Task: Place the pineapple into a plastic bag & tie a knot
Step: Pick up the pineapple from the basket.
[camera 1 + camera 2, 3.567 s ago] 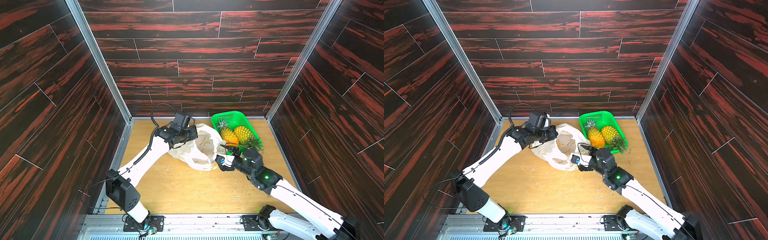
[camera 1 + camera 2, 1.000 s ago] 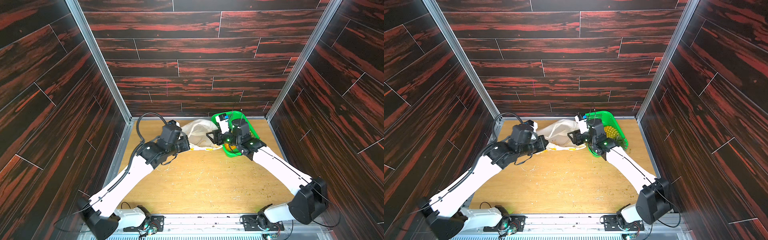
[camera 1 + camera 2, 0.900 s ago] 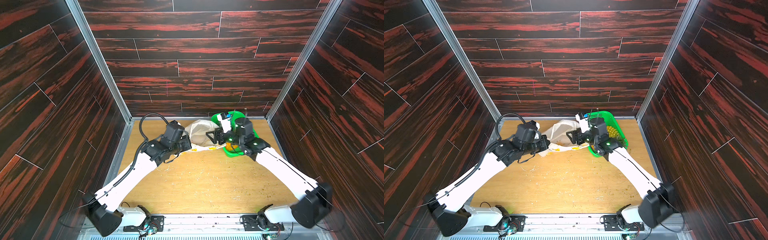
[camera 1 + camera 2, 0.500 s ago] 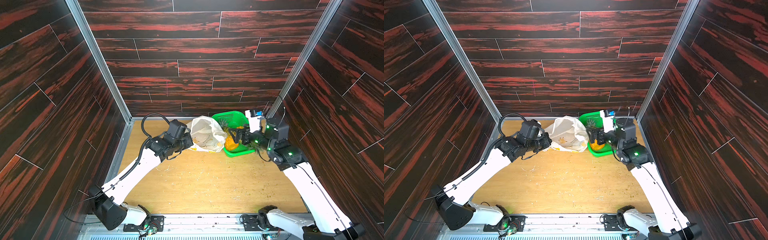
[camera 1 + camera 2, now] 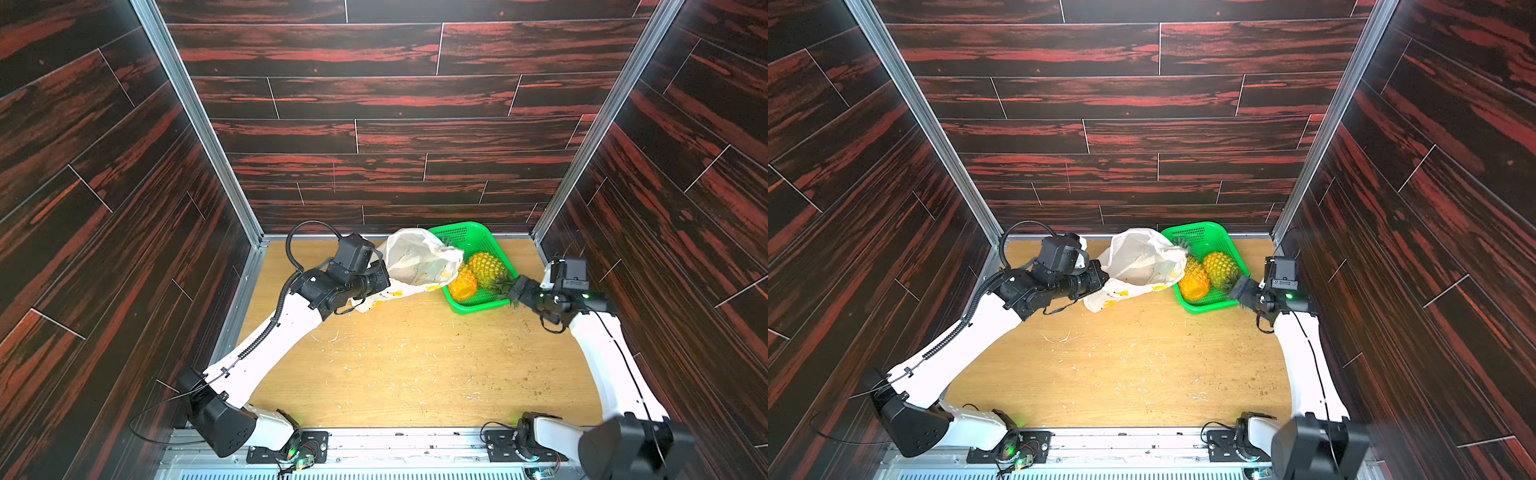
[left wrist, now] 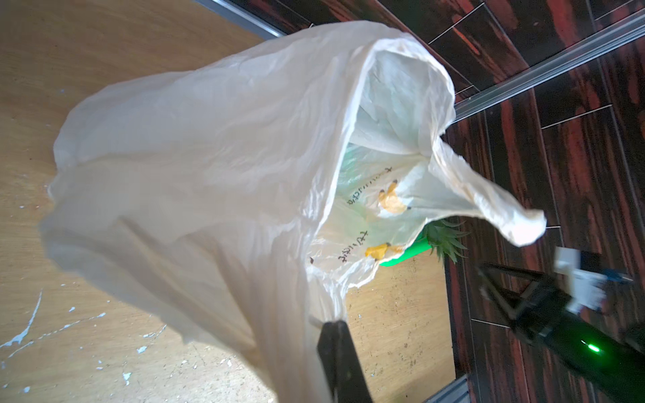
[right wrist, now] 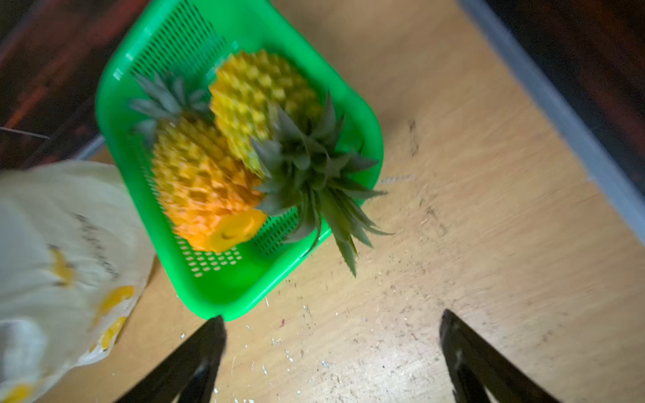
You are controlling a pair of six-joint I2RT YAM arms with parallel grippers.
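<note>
Entry, as I read it from my station. Left pincer (image 6: 333,328): clamped tight on a gathered edge of the plastic bag (image 5: 419,262), holding it up just beside the green basket (image 5: 457,229) with its mouth gaping that way. One handle loop (image 6: 516,223) hangs free, untied. Right pincer (image 7: 331,315): spread fully, gripping nothing, hovering just beside the basket's near corner. Contents of basket: two pineapples lying on their sides, touching, long axes running roughly front to back. Orange pineapple (image 7: 202,181): on the bag's side, cut base toward the front, leaves toward the back wall. Yellow pineapple (image 7: 258,101): on the side away from the bag, its leaf crown (image 7: 314,178) spilling over the rim and pointing at the right pincer. I judge the right arm much the nearer and the yellow fruit the likelier pick; the jaws would want to close across the body, not along it. Markings: yellow banana prints and small dark lettering on the bag, seen through the film from inside; I cannot read it. No other labels in view.
</note>
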